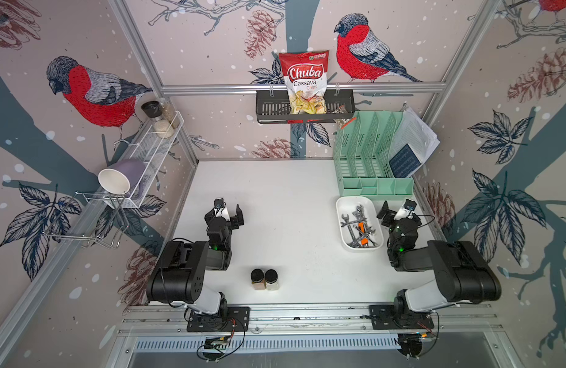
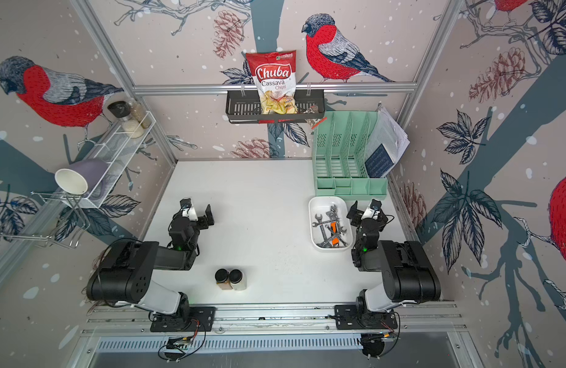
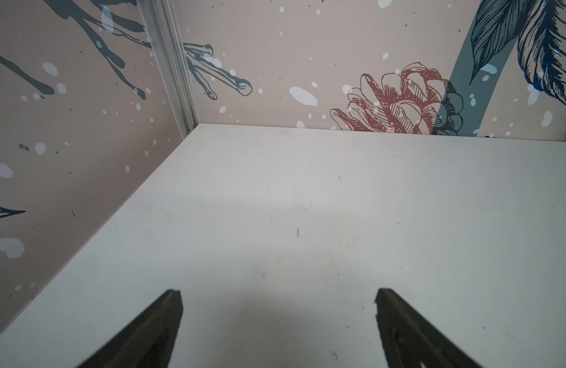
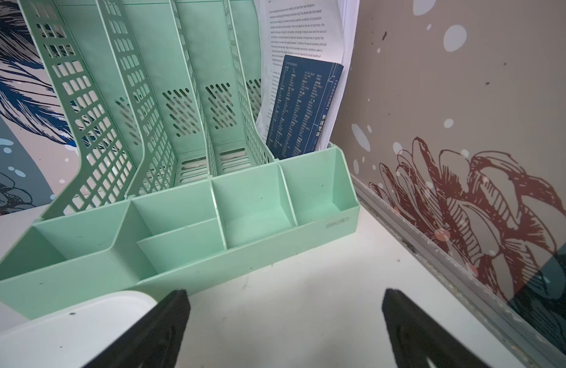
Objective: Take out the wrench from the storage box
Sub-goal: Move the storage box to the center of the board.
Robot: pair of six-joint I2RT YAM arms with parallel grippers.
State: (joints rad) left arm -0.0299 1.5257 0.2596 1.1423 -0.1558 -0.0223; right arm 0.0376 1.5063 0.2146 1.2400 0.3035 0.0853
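The storage box (image 1: 339, 220) (image 2: 312, 220) is a shallow white tray on the right of the table in both top views. Several silver wrenches (image 1: 358, 223) (image 2: 331, 223) lie crossed in it, with an orange-handled piece among them. My right gripper (image 1: 399, 211) (image 4: 286, 296) hovers open and empty just right of the box, over bare table. One corner of the box (image 4: 68, 325) shows beside a finger in the right wrist view. My left gripper (image 1: 226, 214) (image 3: 278, 296) stands open and empty over the table's left side, far from the box.
A mint-green file organiser (image 1: 371, 159) (image 4: 211, 223) with papers and a blue booklet stands just behind the box. Two dark-lidded spice jars (image 1: 264, 278) stand near the front edge. A black wall shelf (image 1: 269, 111) holds a chips bag. A wire rack with a mug (image 1: 116, 180) hangs on the left wall.
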